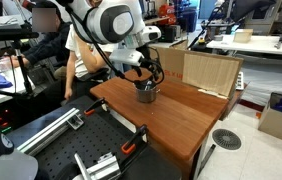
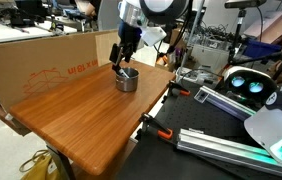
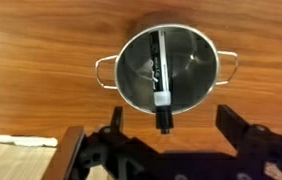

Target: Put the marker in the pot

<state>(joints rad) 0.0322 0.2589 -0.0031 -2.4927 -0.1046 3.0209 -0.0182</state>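
Note:
The small silver-grey pot [image 3: 196, 70] with two side handles stands on the wooden table; it shows in both exterior views [image 1: 147, 94] [image 2: 127, 81]. The black marker [image 3: 161, 60] with a whitish band lies inside the pot, leaning, with its black end sticking out over the near rim. My gripper [image 3: 170, 110] is open directly above the pot, its fingers apart on either side of the marker's end and not touching it. It also shows just above the pot in both exterior views [image 1: 146, 82] [image 2: 124, 66].
The wooden table [image 1: 176, 120] [image 2: 81, 125] carries a cardboard box at its back [image 1: 209, 72] [image 2: 41, 60]. A person [image 1: 51, 40] sits beyond the table. A black perforated board and clamps lie beside the table edge [image 2: 211, 140].

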